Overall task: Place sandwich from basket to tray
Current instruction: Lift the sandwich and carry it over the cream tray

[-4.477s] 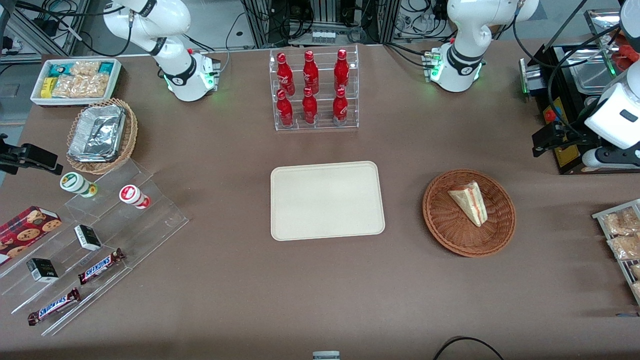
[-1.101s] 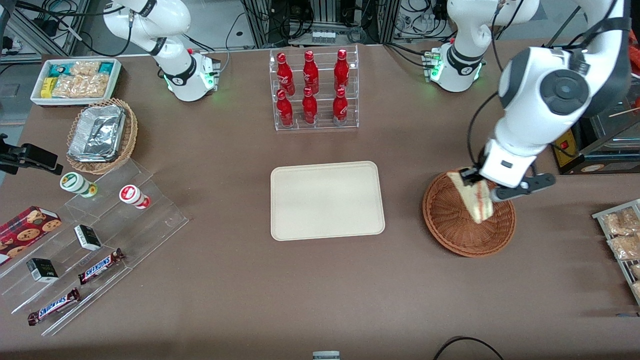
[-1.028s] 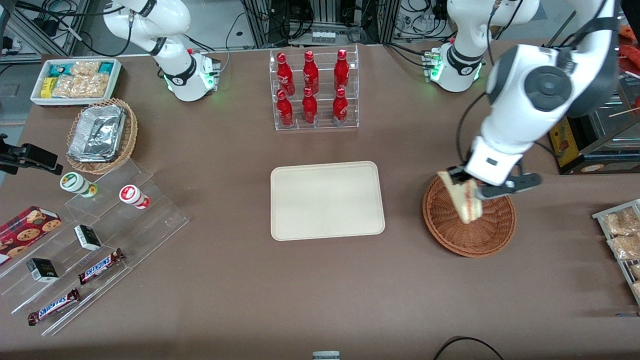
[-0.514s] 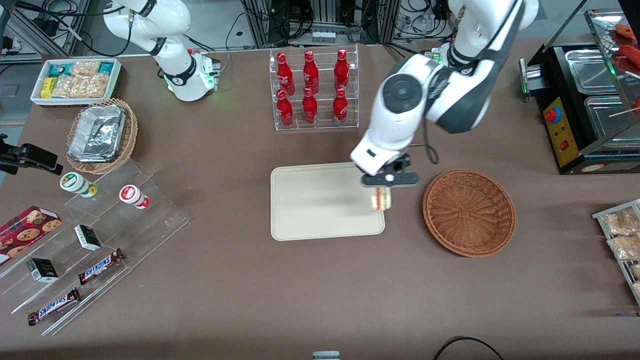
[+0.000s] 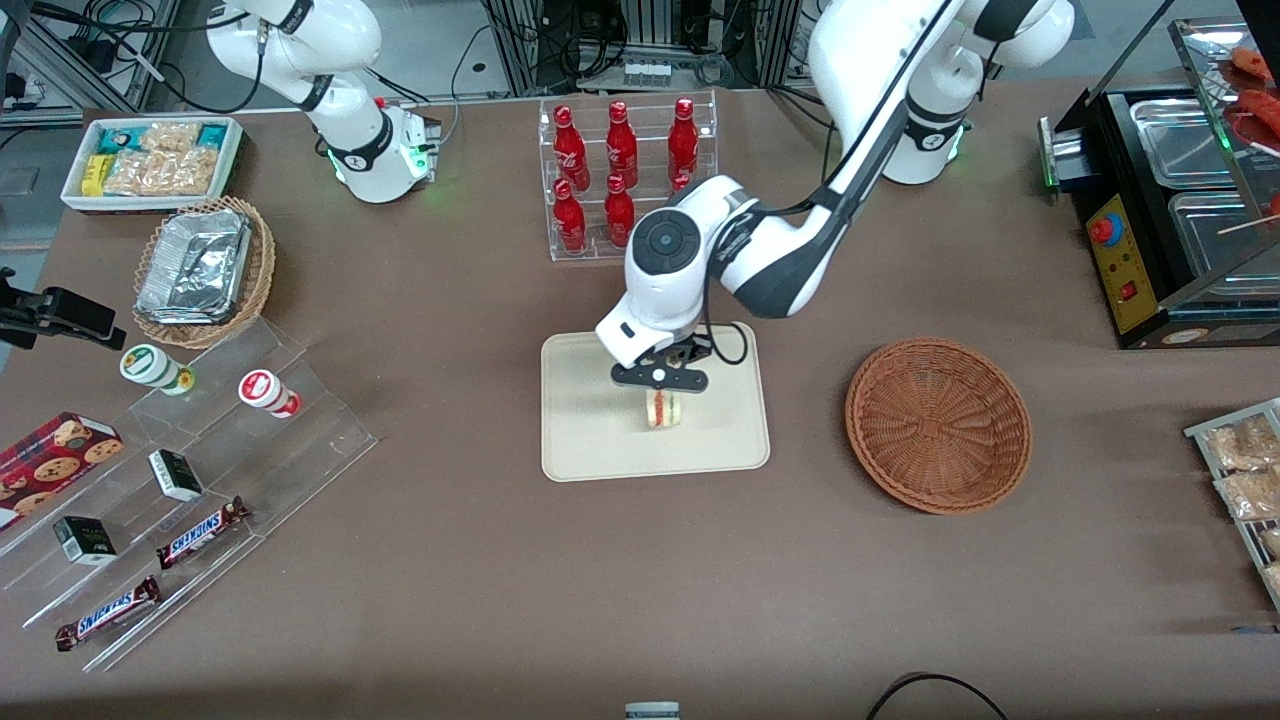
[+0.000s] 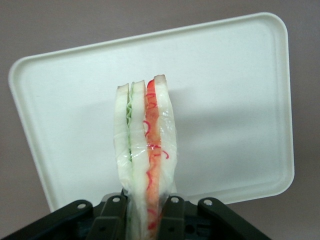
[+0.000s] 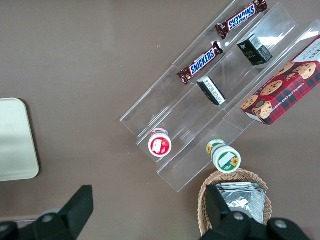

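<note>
robot lab, mock snack shop: cable racks (image 5: pixel 650 40), bottle display (image 5: pixel 628 180), snickers bars (image 5: pixel 200 530).

Even overhead light, soft shadows, sharp focus.

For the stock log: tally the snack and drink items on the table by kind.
Red bottles: 6
Snickers bars: 2
Small dark boxes: 2
Cookie box: 1
Sandwich, held over the tray in the tool: 1
Total: 12
</note>
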